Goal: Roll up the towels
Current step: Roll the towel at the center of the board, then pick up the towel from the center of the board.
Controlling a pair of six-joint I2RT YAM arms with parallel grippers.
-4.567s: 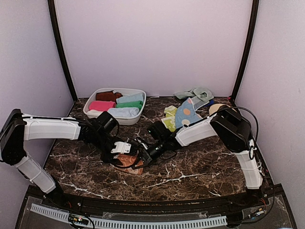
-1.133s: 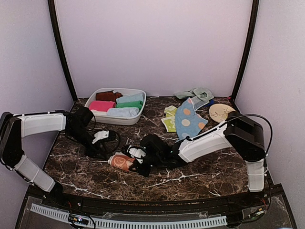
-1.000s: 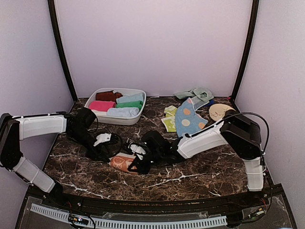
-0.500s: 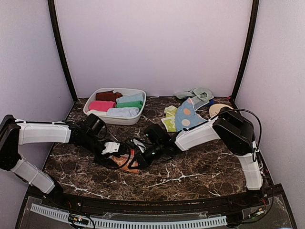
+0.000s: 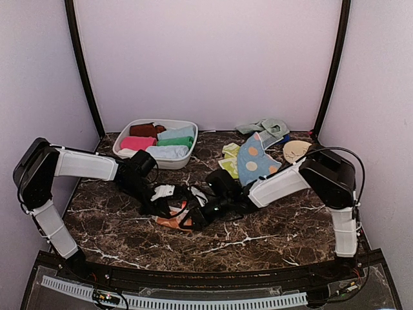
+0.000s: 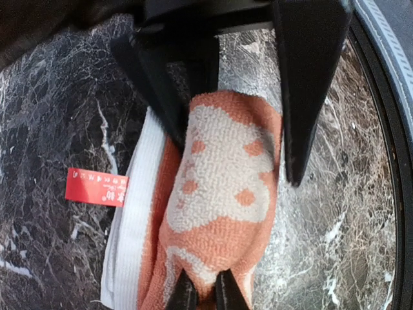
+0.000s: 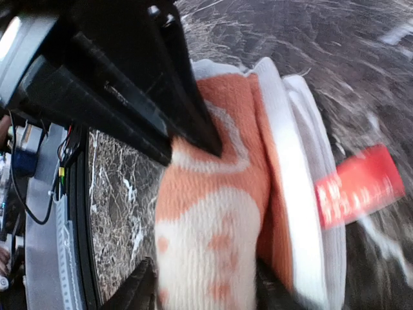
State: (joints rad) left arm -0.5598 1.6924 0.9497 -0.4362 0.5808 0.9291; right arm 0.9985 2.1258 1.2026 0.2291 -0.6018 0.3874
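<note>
Grips one end of the peach towel (image 6: 226, 194) with the left hand (image 6: 239, 161), fingertips pinching the cloth on top of the roll. Lies low on the table (image 6: 64, 97) between the two arms, with a white layer and a red tag (image 6: 97, 186) sticking out along one side. Meets the far end with the right hand (image 6: 203, 294), tips over the cloth; cannot tell whether pinching it or letting go.

Likely to spring open if freed too soon: soft, thick, loosely wound, outer edge not tucked under. Could twist or stretch the roll if pulled by both hands in different directions. Risks knocking fingers together, working this close. Might skew into a cone, judging by the white layer offset to one side. Could also snag the tag and drag the roll along when backing away.
</note>
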